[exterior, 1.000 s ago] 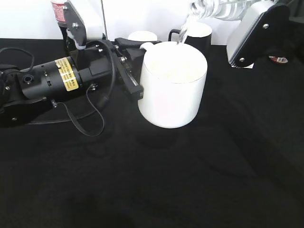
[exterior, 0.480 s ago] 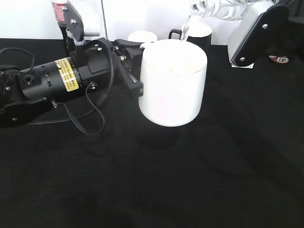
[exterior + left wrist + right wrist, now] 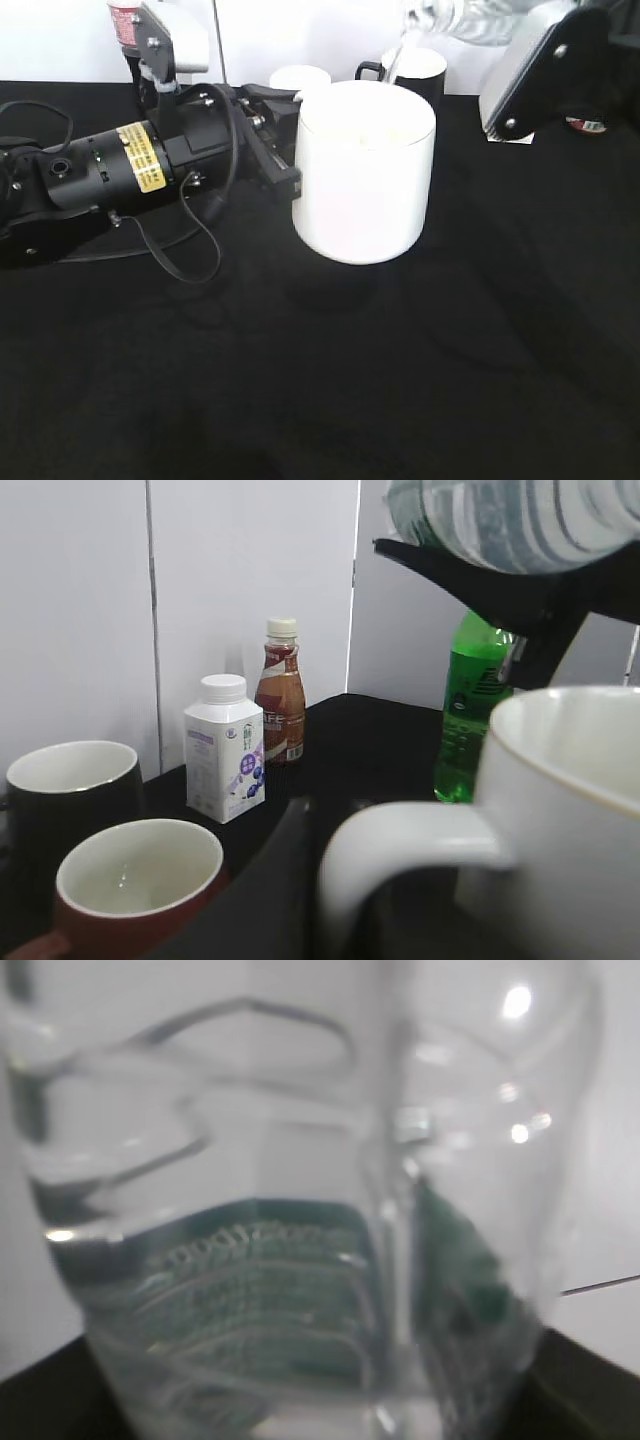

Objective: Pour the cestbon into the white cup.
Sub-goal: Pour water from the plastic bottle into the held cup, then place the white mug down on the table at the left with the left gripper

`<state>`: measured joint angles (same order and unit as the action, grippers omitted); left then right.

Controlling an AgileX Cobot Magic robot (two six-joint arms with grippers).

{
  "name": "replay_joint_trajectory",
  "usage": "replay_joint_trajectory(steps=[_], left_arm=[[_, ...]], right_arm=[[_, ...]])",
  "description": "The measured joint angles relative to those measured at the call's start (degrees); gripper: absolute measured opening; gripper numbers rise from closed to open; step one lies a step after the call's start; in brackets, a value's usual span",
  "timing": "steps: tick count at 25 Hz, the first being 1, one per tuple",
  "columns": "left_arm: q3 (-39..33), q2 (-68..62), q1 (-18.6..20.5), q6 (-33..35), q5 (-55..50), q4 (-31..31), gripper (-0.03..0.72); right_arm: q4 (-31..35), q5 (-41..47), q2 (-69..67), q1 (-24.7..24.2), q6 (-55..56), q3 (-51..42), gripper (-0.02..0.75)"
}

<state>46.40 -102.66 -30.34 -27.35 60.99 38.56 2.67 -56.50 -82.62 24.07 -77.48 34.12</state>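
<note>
The white cup (image 3: 365, 170) is upright at the middle and seems to be held well above the black table. My left gripper (image 3: 288, 150) is shut on its handle (image 3: 400, 845), with one dark finger (image 3: 285, 880) beside the loop. The cestbon (image 3: 455, 14) is tilted at the top edge, its mouth above the cup's far rim, and a thin stream of water (image 3: 393, 66) falls into the cup. My right gripper is shut on the cestbon, which fills the right wrist view (image 3: 280, 1250). The cestbon also shows in the left wrist view (image 3: 520, 520) above the cup.
Behind the white cup stand a small white-rimmed cup (image 3: 300, 76) and a black mug (image 3: 418, 68). The left wrist view shows a black mug (image 3: 60, 790), a red cup (image 3: 140, 880), a milk carton (image 3: 225, 745), a brown drink bottle (image 3: 280, 705) and a green bottle (image 3: 470, 710).
The white cup has straightened from a slight tilt and shifted a little. The cestbon's mouth has hardly moved and the stream still runs. Both grippers keep their hold.
</note>
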Motion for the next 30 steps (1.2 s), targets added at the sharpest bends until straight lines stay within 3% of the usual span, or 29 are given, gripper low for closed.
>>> replay_joint_trajectory(steps=[5,7,9,11,14,17,24,30], left_arm=[[0.00,0.28,1.02,0.00,1.41,-6.17,0.062],[0.00,1.71,4.53,0.00,1.66,-6.25,0.062],[0.00,3.45,9.43,0.00,1.73,-6.42,0.062],[-0.27,4.72,14.43,0.00,1.60,-5.30,0.062],[-1.38,5.94,19.03,3.94,-0.31,-5.13,0.062],[-1.56,4.62,19.22,9.92,-3.20,-9.43,0.050],[-1.25,-9.59,17.64,17.92,4.25,-23.73,0.046],[10.63,-23.44,16.02,21.34,4.25,-27.98,0.046]], right_arm=[[0.78,3.17,-0.05,0.00,45.08,-0.17,0.483],[5.10,3.21,-0.05,0.00,49.85,-2.06,0.483],[13.38,3.27,-0.05,0.00,53.91,-4.13,0.483],[18.95,3.27,-0.05,0.00,54.89,-4.70,0.483],[19.36,3.21,-0.05,0.00,55.20,-4.70,0.483],[19.42,3.21,-0.05,0.00,55.24,-4.70,0.483],[19.42,3.21,-0.05,0.00,55.24,-4.70,0.483],[19.47,3.21,-0.05,0.00,55.24,-4.70,0.482]])
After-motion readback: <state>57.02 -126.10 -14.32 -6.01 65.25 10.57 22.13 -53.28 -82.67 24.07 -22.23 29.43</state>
